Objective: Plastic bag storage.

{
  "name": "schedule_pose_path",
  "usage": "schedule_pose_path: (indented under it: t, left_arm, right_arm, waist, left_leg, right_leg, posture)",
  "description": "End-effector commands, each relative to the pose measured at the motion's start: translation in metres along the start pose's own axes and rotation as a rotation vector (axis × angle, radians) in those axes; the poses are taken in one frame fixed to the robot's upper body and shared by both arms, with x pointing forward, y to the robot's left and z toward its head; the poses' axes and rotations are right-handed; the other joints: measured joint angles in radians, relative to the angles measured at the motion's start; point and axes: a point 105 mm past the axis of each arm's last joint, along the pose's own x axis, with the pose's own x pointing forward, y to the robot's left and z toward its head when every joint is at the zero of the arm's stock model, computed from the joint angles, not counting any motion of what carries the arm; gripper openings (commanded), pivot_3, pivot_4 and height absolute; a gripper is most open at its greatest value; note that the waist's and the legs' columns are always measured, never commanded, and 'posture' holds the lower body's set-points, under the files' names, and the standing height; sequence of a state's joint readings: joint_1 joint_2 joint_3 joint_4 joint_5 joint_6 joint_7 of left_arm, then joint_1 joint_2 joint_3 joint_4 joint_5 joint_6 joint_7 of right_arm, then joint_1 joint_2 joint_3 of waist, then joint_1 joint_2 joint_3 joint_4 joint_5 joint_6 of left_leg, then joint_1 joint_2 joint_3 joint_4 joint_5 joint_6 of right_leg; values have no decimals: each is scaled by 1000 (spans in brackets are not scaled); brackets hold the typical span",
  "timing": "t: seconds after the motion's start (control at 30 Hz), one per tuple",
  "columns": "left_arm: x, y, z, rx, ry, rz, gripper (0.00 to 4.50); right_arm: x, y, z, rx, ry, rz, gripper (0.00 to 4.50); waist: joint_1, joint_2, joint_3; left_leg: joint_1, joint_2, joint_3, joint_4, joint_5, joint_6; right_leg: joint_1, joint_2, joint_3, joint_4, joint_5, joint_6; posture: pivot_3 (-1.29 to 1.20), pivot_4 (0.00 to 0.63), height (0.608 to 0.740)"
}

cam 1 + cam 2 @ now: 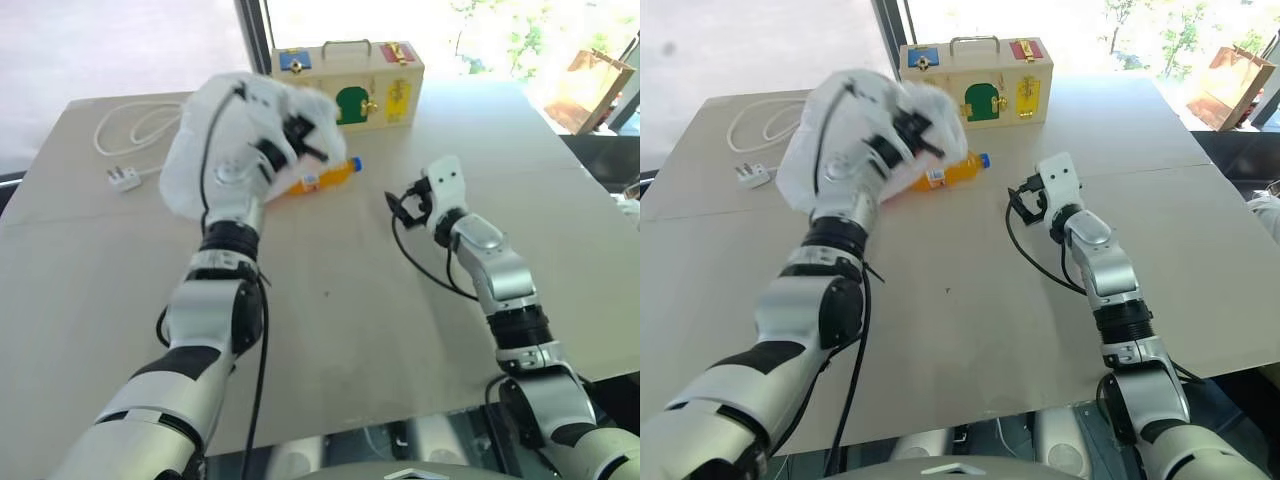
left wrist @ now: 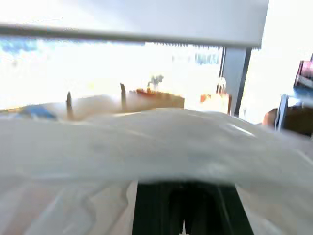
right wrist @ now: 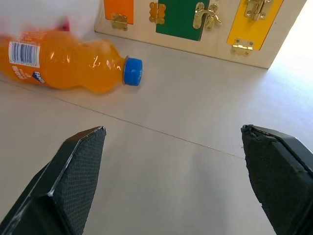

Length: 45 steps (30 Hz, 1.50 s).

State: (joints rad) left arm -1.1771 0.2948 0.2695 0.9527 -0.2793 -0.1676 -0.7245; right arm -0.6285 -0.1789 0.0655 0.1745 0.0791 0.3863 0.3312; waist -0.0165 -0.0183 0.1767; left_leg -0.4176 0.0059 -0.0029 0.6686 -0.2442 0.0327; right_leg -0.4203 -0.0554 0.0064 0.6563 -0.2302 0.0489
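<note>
Left eye view: left gripper (image 1: pixel 300 135) is clamped on the bunched plastic bag (image 1: pixel 195 150), lifted above the table (image 1: pixel 350 300), likely for stowing; right gripper (image 1: pixel 408 207) waits, jaws wide, empty.

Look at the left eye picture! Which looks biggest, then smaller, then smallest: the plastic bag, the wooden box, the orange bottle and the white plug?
1. The plastic bag, though it is lifted nearer the camera, so that helps it.
2. The wooden box.
3. The orange bottle, partly hidden behind the bag.
4. The white plug.
</note>
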Motion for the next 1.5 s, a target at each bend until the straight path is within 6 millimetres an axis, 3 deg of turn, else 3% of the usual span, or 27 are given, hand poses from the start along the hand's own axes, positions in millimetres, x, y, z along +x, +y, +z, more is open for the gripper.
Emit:
schedule_pose_path:
  t: [0.03,0.1,0.2,0.33,0.53,0.73,1.0,1.17,1.33,1.5]
  left_arm:
    - [2,31,20,55,-4,171,0]
    - [-4,51,2,138,143,326,0]
    - [-14,61,-30,240,349,435,0]
    - [-11,41,-63,480,536,353,0]
    - [-9,26,-86,759,696,278,0]
    - [-19,21,-104,858,841,154,0]
    - [-31,-9,-127,525,942,-110,0]
    - [-31,-6,-118,376,914,-94,0]
    - [-11,-6,-82,162,759,-101,0]
    - [-28,-12,-83,102,837,-259,0]
  right_arm:
    - [-2,4,8,-18,-43,-4,4458]
    - [-2,4,8,-19,-43,-5,4458]
    - [-2,4,9,-20,-50,-12,4458]
    - [-6,-1,10,-16,-57,-44,4458]
    - [-23,-11,4,0,-45,-123,4458]
    - [-38,-17,-1,10,-29,-184,4458]
    - [-41,-20,0,8,-24,-202,4458]
    - [-38,-16,-1,4,-21,-189,4458]
    - [-33,-9,-2,7,-17,-161,4458]
    - [-28,-1,-3,10,-15,-116,4458]
  waist:
    - [0,0,0]
    - [0,0,0]
    - [3,0,0]
    - [8,-1,1]
    - [2,-1,1]
    - [0,-1,1]
    - [4,-2,0]
    - [0,-1,0]
    - [-1,-2,0]
    - [-3,-2,0]
  left_leg:
    - [0,0,0,0,0,0]
    - [0,-1,0,0,0,0]
    - [1,-1,0,0,0,0]
    - [0,-2,-1,0,0,0]
    - [-1,-2,0,0,0,0]
    - [-1,-1,1,0,0,0]
    - [2,-1,3,1,0,0]
    - [3,-1,1,1,0,0]
    - [2,-1,1,1,0,0]
    - [1,-1,1,1,0,0]
  right_leg:
    - [0,0,0,0,0,0]
    - [0,0,0,0,0,0]
    - [0,0,0,1,0,0]
    - [0,0,-1,1,0,0]
    - [0,0,-1,0,0,0]
    - [-2,0,1,1,0,0]
    - [1,0,0,2,0,0]
    - [1,0,1,3,0,1]
    - [1,0,1,3,0,0]
    - [0,1,1,3,0,0]
  posture:
    - [0,150,739]
    - [0,150,739]
    - [0,150,739]
    - [0,150,739]
    - [0,150,739]
    - [0,150,739]
    - [0,150,739]
    - [0,150,739]
    - [0,150,739]
    - [0,150,739]
